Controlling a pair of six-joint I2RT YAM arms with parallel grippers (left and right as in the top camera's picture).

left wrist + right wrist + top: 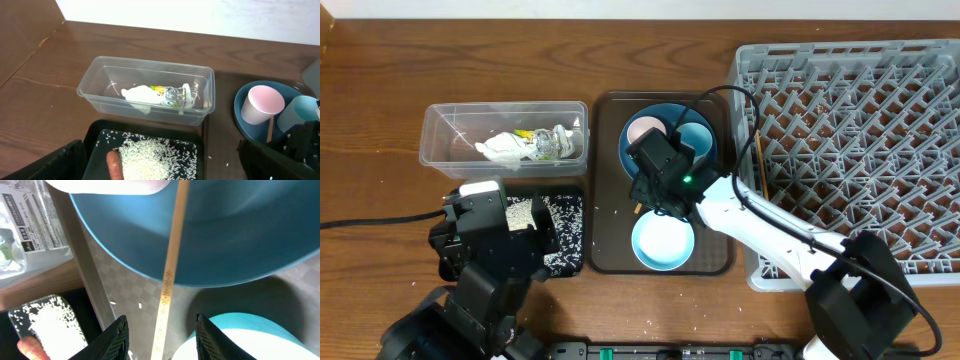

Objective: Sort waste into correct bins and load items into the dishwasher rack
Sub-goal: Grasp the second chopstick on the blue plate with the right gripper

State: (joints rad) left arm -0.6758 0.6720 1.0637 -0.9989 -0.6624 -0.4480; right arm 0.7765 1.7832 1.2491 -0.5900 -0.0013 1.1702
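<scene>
Where the wooden chopstick (170,280) crosses the rim of the dark-blue plate (240,245) above the brown serving tray (125,285), the right gripper (160,332) straddles it, jaws apart and clear on both sides. The left gripper (165,162) hangs spread wide over the black tray (95,135) of rice (155,152).

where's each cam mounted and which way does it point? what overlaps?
Overhead: fixed above the table, looking straight down; left arm and right arm show.
Left wrist: high, facing across the shallow black rectangular tray to the clear rectangular plastic tub; left fingers at bottom.
Right wrist: close above the wooden chopstick over the large dark-blue round plate; right fingers flank it.
Shared: both wrist views catch that plate and chopstick.
</scene>
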